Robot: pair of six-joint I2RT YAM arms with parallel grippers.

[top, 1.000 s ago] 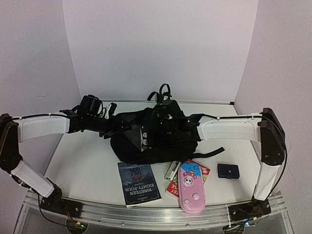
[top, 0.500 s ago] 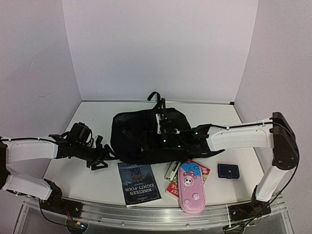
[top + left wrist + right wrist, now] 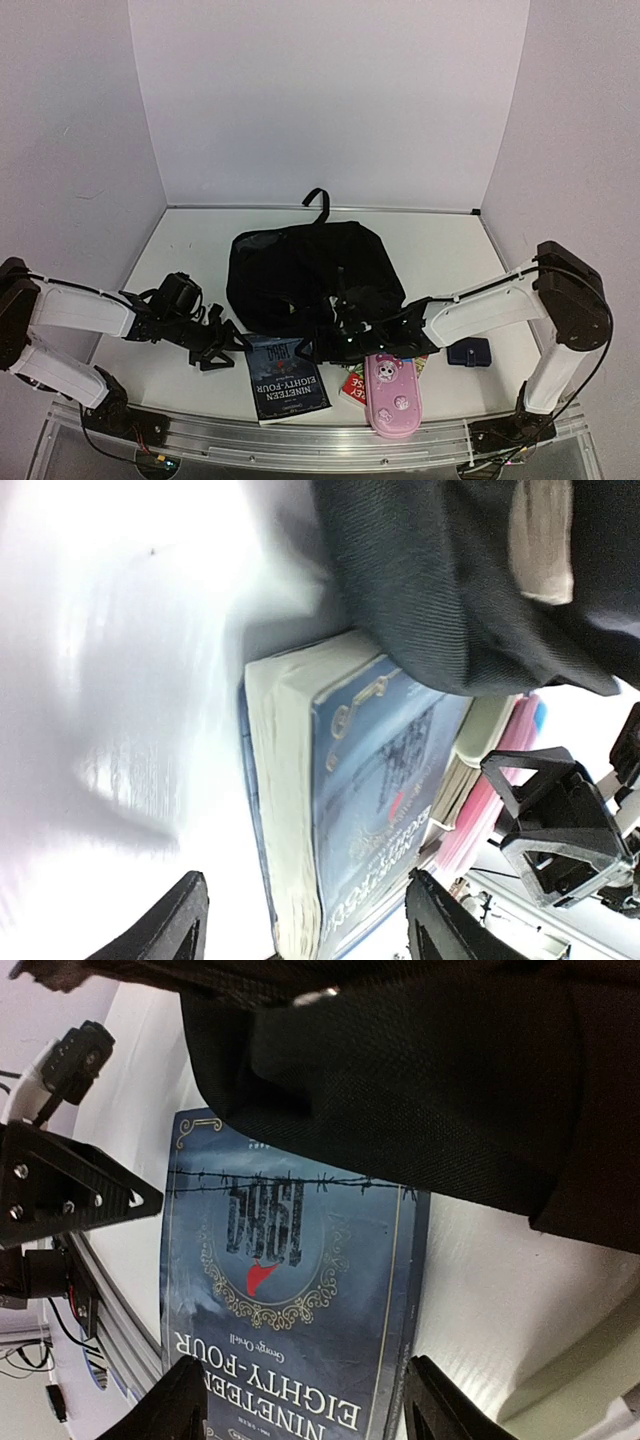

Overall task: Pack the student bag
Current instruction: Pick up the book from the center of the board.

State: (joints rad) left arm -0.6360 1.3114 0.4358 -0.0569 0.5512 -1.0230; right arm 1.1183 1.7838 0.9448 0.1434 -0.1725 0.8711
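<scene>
The student bag (image 3: 300,265) lies flat at mid-table, a soft black backpack with its top loop at the far side. Its front edge overlaps the top of a blue "Nineteen Eighty-Four" book (image 3: 285,375). My left gripper (image 3: 224,346) hovers low just left of the book, open; the left wrist view shows the book's page edge (image 3: 290,810) between my spread fingertips (image 3: 182,920), untouched. My right gripper (image 3: 345,338) sits at the bag's front edge, right of the book's top, open. Its wrist view looks down on the book cover (image 3: 290,1300) and the bag fabric (image 3: 420,1080).
A pink pencil case (image 3: 390,396) lies on a red book (image 3: 352,386) right of the blue book, near the front edge. A small dark-blue pouch (image 3: 468,351) sits further right. White walls close off the back and sides.
Both arms came down and forward from the bag to the blue book. The right gripper opened and let go of the bag, which settled flat on the table.
</scene>
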